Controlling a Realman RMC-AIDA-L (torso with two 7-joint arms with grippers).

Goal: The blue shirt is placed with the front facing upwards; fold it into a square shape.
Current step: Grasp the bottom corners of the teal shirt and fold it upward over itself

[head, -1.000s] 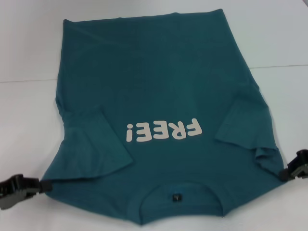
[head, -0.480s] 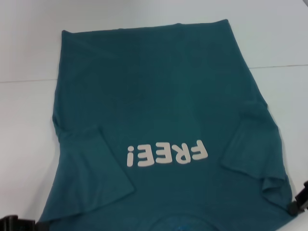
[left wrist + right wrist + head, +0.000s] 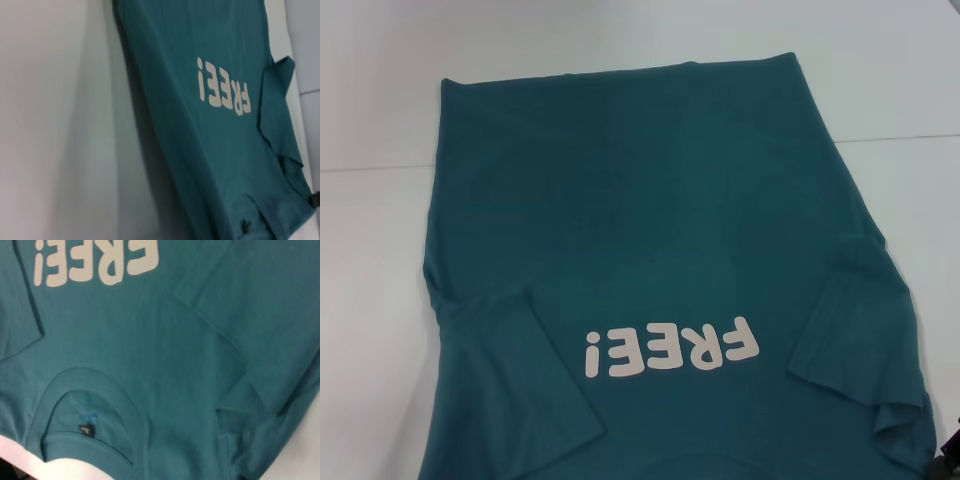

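The blue shirt (image 3: 650, 230) lies front up on the white tabletop (image 3: 880, 70), its hem at the far side and its collar (image 3: 90, 405) at the near edge, just below what the head view takes in. Both short sleeves are turned inward onto the body: the left sleeve (image 3: 525, 390) sits left of the white "FREE!" print (image 3: 670, 347), the right sleeve (image 3: 855, 335) right of it. So the side folds look done (or at least begun), while the long body lies unfolded; I judge the lengthwise folding that would make a square is yet to come.

The small black label (image 3: 86, 430) shows inside the collar in the right wrist view.

Only a dark sliver of the right gripper (image 3: 948, 462) shows at the near right corner, next to the shirt's shoulder; its fingers are clamped on the cloth. The left gripper is out of sight.

No containers are in view.
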